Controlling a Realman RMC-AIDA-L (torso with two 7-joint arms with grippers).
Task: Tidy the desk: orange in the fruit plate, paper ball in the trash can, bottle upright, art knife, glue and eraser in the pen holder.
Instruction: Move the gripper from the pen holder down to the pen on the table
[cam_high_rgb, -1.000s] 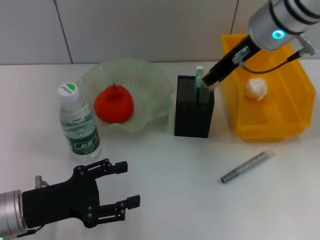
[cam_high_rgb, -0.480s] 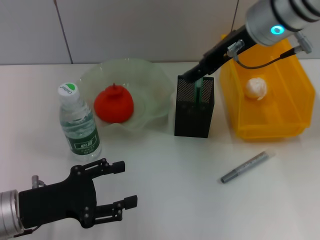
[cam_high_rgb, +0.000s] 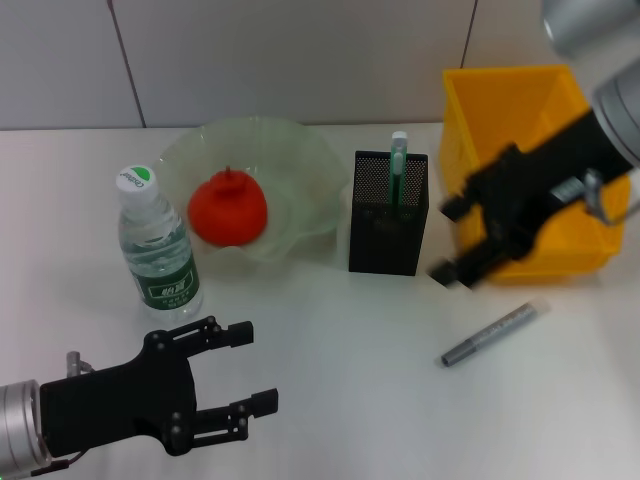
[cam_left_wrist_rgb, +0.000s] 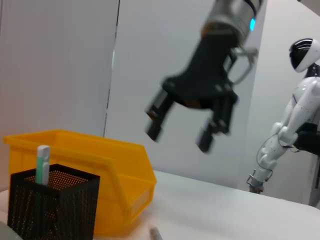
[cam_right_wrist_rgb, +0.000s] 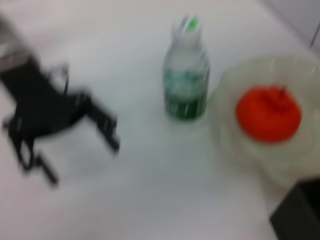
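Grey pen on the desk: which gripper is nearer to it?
Right. The right gripper hangs open just above and behind the pen; the left gripper sits far across the desk.

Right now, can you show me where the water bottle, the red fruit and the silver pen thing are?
water bottle (cam_high_rgb: 160, 258), head view, on its green label.
red fruit (cam_high_rgb: 228, 209), head view, middle of its skin, in the fruit plate (cam_high_rgb: 300, 160).
silver pen thing (cam_high_rgb: 494, 334), head view, middle of its barrel.
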